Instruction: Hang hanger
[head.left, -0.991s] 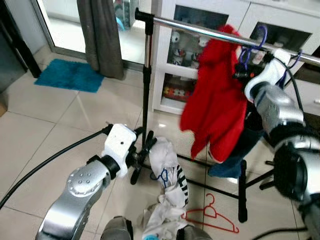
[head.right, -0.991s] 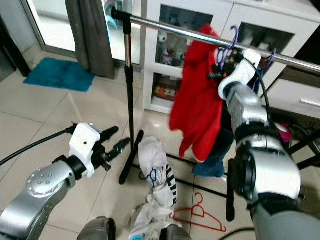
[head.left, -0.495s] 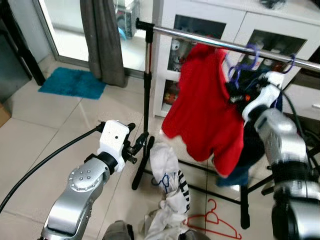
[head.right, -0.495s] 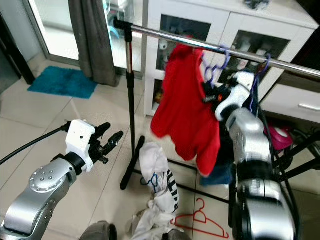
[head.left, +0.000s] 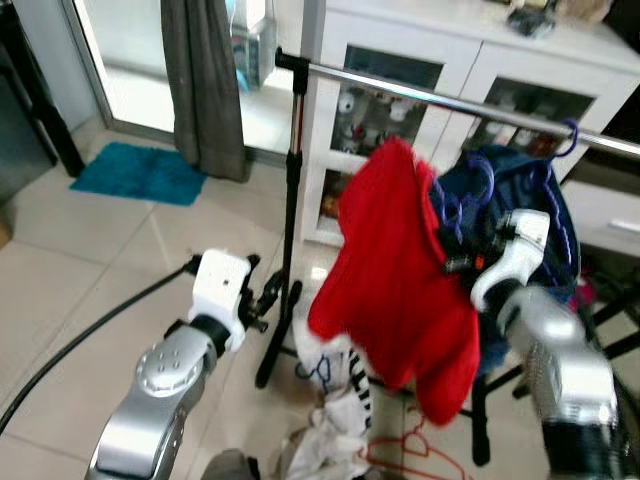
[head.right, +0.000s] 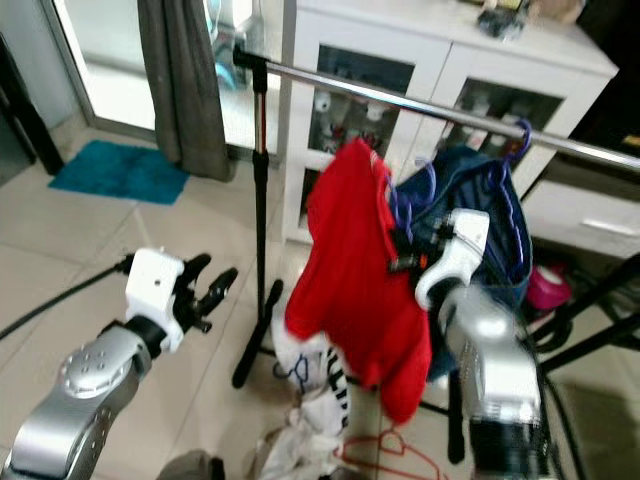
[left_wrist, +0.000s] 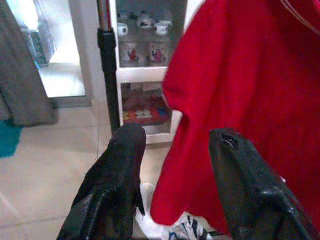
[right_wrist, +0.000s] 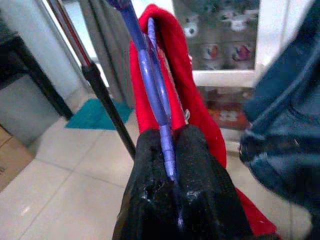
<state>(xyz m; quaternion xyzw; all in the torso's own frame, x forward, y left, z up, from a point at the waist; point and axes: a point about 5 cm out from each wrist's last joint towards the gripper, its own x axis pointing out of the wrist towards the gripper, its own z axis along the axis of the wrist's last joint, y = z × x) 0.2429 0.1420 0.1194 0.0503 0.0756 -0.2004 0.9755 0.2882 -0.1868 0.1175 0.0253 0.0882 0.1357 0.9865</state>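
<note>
A white cabinet with glass doors is seen along the back of a tiled room, with small figures visible on its shelves. In front of it, a clothes rack is set up: a chrome rail is carried across the scene on a black upright pole. A grey curtain is hung to the left beside a bright doorway, and a teal mat is laid on the floor below it. A dark blue garment is hung from the rail on a blue hanger hook. Beside it, below the rail and apart from it, a red shirt is held up on a blue-purple hanger. The hanger is clamped between the closed fingers of the right gripper, as is shown plainly in the right wrist view, where the red cloth is draped over the hanger's arm. In the eye views the hanger's hook is seen lower than the rail, so the hanger is not yet hung. The left gripper is held out low near the foot of the pole, with its two black fingers spread wide and nothing between them; the red shirt is seen just beyond them. On the floor under the shirt, a heap of white and black patterned clothing is piled, and a thin red hanger is laid flat beside it.
</note>
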